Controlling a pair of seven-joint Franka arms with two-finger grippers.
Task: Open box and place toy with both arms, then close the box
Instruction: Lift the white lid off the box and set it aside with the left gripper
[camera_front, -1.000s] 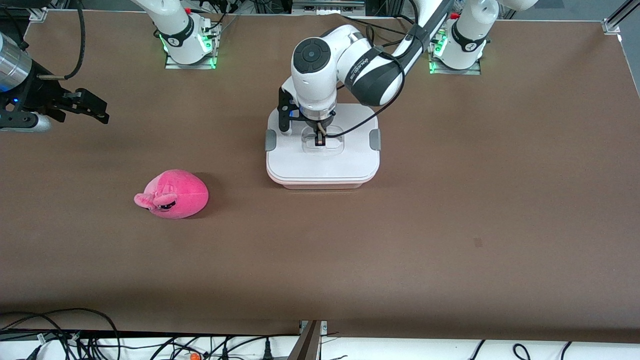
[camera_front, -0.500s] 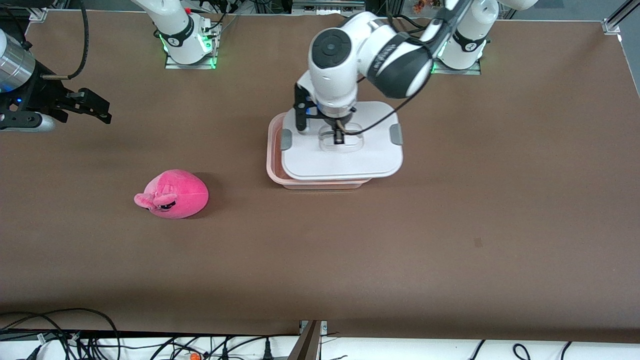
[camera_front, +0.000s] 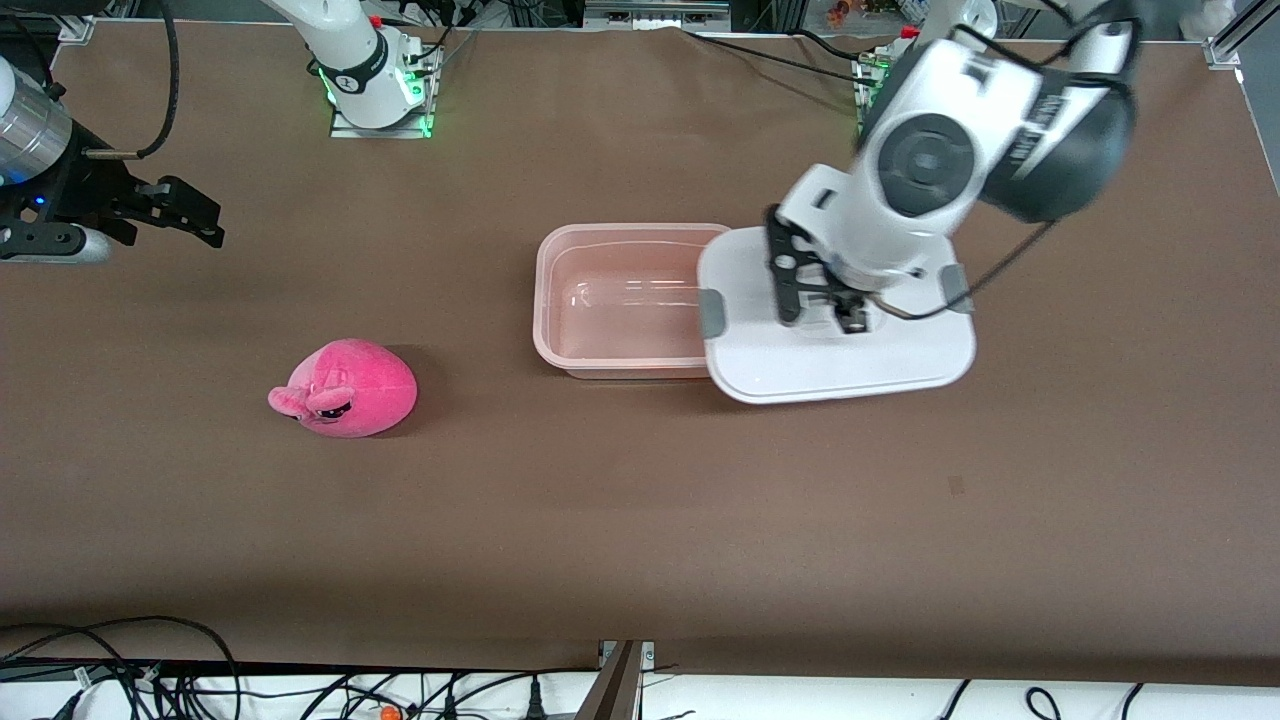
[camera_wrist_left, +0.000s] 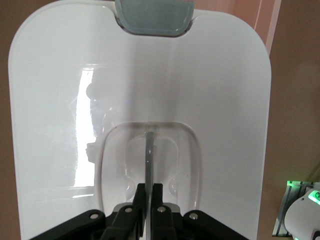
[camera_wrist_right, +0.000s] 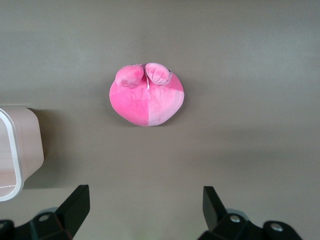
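My left gripper (camera_front: 850, 318) pinches the flat white lid (camera_front: 835, 350) at centre-right, overlapping the open translucent pink tub (camera_front: 612, 300). My right gripper (camera_wrist_right: 142, 212), spread, waits upper-left; round pink plush toy (camera_front: 345, 388) lies lower-left.

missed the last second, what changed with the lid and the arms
The left tool, shut on the lid by its handle, lifted it off the box and carried it toward the left arm's end of the table, uncovering the box. The toy, box and open right tool stayed put.
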